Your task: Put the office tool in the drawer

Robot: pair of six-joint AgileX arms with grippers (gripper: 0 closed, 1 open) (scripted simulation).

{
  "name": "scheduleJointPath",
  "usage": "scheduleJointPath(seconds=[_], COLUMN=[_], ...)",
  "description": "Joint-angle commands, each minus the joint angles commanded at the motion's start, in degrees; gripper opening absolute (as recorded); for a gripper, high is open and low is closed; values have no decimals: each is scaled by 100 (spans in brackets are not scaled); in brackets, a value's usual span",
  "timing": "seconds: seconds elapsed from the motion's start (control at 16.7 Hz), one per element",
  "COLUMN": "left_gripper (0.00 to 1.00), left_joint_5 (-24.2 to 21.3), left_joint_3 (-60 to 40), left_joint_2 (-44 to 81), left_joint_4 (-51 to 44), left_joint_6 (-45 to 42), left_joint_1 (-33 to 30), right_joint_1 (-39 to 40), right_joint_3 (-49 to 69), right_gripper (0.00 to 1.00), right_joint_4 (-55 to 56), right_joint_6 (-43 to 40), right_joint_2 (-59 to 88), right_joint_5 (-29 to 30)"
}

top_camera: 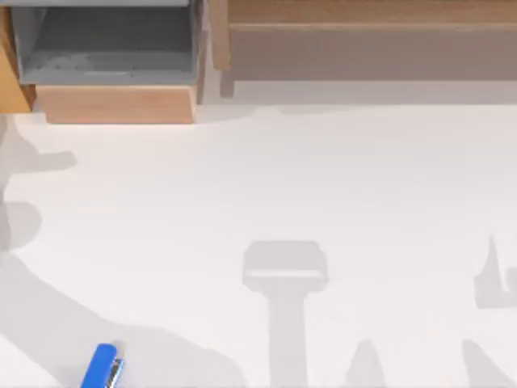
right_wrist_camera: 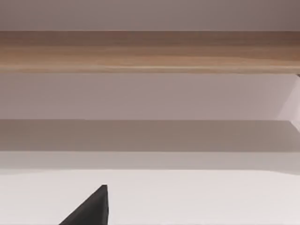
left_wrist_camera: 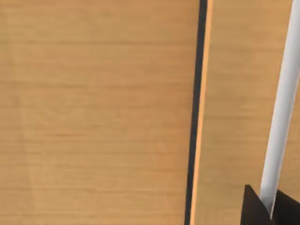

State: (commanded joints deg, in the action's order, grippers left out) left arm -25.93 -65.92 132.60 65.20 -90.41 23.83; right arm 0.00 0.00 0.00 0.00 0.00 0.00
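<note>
Stapler [top_camera: 102, 368], rounded blue, lies on table; drawer [top_camera: 113, 56] still closed; gripper states unclear.

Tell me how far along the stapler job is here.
The drawer at the table's far left is still closed; the grey interior showing is an open compartment. The left gripper is at the drawer's handle; the blue stapler lies on the table at the near left edge. Left: pulling the drawer open, then picking up the stapler and placing it inside.

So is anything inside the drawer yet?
Not the stapler. The bare grey floor in the top view is an open compartment's; the drawer's inside isn't in view. The blue stapler lies on the table near its front left edge. The compartment's far end is out of frame.
</note>
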Motion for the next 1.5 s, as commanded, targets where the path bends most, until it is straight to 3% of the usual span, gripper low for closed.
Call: scheduleJointPath(seconds=[0.36,0.78,1.2,1.5], left_gripper=[0,0,0,0], left_joint_5=[-287,-347,-784,-829], left_joint_3=[1094,1280,2467,2569], left_joint_2=[-494,-571,-1065,-1105], left_joint_4=[581,690,1324,1392], left_joint_6=[-16,-27,-47,-57], left_joint_1=[264,329,761,801], right_joint_1=[0,0,0,0], right_joint_3=[0,0,0,0], right_gripper=[100,100,100,100], right_joint_4=[0,0,0,0], right_joint_6=[0,0,0,0], right_joint_2=[0,0,0,0], right_joint_5=[0,0,0,0])
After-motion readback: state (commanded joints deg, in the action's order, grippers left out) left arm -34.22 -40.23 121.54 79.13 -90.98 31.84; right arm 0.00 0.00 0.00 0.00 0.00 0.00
